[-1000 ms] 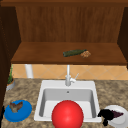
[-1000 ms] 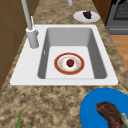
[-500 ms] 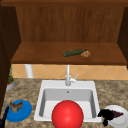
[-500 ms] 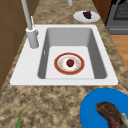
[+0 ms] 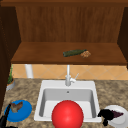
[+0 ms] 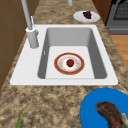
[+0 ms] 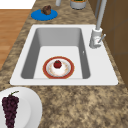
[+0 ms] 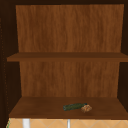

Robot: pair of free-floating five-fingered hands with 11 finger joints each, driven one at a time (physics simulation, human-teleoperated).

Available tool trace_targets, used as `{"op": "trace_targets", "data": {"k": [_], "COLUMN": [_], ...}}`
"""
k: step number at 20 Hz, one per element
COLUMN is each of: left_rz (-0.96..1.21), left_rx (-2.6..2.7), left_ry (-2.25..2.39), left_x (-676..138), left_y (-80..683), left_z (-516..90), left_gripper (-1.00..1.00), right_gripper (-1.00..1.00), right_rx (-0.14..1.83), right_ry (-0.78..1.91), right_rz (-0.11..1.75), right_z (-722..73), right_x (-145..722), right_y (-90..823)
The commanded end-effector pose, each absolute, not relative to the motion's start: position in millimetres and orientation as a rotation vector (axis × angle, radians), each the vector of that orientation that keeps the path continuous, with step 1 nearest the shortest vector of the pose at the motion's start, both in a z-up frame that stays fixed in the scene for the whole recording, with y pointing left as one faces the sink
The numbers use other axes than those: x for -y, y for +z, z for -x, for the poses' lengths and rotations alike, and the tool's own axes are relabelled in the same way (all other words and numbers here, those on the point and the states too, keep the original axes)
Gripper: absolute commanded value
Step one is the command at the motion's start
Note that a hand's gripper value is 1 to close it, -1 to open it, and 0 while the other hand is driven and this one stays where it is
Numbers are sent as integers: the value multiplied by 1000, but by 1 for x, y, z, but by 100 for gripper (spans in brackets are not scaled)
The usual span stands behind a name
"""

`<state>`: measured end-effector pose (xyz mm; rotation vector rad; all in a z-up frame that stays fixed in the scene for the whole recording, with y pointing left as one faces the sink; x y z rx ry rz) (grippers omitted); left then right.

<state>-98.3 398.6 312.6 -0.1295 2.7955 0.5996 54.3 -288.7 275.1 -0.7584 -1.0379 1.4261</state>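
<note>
Only the left hand has shifted since the earlier frames. In the front view the right hand [image 5: 105, 115] hangs at the left rim of the white plate [image 5: 118, 123], just beside the grapes [image 5: 117, 114]. Its grip cannot be told, nor that of the left hand [image 5: 3, 120] by the blue plate [image 5: 24, 113]. In the right side view the grapes [image 7: 10, 108] lie untouched on the plate, right of the sink [image 7: 105, 75]; the work judged in hand is the left hand's reach, calling for a close onto the meat on the blue plate.
</note>
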Motion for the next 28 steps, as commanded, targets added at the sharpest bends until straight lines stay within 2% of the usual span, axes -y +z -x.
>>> {"op": "trace_targets", "data": {"k": [1,28], "left_rz": [86,152], "left_rx": [-2857,-3070], "left_ry": [740,936], "left_x": [-397,-379], "left_y": [317,325], "left_z": [91,42], "left_gripper": [-100,-100], "right_gripper": [0,0], "right_rx": [1038,1038], "right_ry": [1426,1426], "right_rz": [758,758], "right_z": [-54,-54], "right_x": [289,289], "right_y": [275,275]}}
